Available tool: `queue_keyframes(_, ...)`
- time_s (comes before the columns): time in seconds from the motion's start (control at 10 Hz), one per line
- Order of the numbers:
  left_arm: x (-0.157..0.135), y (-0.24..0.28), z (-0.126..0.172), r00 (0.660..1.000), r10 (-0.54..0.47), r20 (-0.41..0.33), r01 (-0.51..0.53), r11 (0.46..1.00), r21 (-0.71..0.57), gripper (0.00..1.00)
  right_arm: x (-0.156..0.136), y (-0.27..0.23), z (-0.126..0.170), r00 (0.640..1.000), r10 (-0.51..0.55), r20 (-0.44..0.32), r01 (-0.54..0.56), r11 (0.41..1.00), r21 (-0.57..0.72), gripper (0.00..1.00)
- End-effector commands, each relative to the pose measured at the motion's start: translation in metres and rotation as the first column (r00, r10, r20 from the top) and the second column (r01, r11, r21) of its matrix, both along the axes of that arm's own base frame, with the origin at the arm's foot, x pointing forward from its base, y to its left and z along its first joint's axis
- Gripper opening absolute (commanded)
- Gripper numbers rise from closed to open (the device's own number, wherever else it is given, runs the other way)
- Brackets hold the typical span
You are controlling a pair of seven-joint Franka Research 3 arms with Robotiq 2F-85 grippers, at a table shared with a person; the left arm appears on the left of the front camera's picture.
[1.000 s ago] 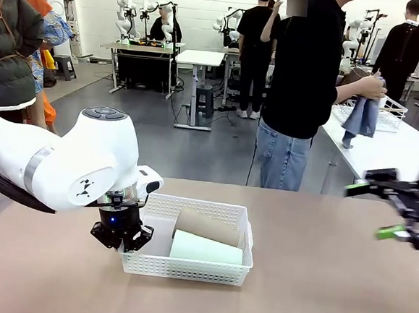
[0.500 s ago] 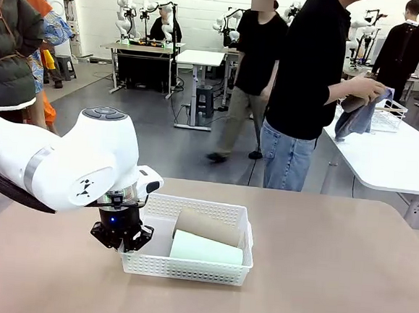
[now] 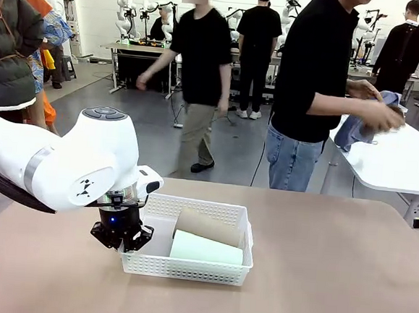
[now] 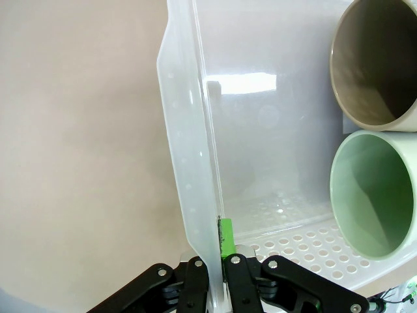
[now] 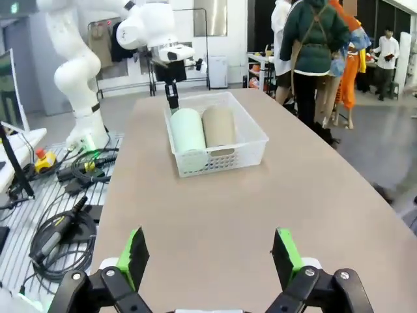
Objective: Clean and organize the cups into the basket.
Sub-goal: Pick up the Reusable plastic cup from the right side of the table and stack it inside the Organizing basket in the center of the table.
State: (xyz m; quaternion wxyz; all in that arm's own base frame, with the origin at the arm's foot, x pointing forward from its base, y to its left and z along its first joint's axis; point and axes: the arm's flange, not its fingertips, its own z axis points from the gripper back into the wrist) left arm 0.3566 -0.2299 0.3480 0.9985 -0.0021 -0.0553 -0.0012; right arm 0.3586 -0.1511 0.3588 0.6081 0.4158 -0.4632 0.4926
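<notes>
The left gripper [image 3: 121, 238] is clamped on the left end wall of the basket [image 3: 186, 269], which sits left of the middle of the surface [image 3: 330, 282]. Inside lie a green cup [image 3: 206, 248] and, touching behind it, a brown cup [image 3: 207, 227]. The right gripper [image 5: 210, 255] hangs wide open, well apart from the basket.

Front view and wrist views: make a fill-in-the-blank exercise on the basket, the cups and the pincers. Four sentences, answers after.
The pincer gripping the basket's end wall belongs to the robot's ____ arm.
Inside the basket lie ____ cups, on their sides.
Next to the tan-brown cup lies a cup of pale mint ____.
The right pincer stands ____ above the table, holding nothing.
Missing words: left, two, green, open.
</notes>
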Motion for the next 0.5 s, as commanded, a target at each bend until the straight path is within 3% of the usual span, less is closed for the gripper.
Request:
queue_keyframes(0.0, -0.001, -0.001, -0.001, 1.0, -0.007, 0.014, 0.007, 1.0, 0.008, 0.0, 0.02, 0.015, 0.011, 0.993, -0.09, -0.074, 0.098, 0.988, 0.116, 1.0)
queue_keyframes(0.1, -0.001, -0.001, -0.001, 1.0, -0.007, 0.014, 0.007, 1.0, 0.008, 0.0, 0.0, 0.0, 0.0, 1.0, 0.0, 0.0, 0.0, 1.0, 0.0, 1.0)
queue_keyframes(0.4, -0.001, -0.001, -0.001, 1.0, -0.007, 0.014, 0.007, 1.0, 0.008, 0.0, 0.0, 0.0, 0.0, 1.0, 0.0, 0.0, 0.0, 1.0, 0.0, 1.0)
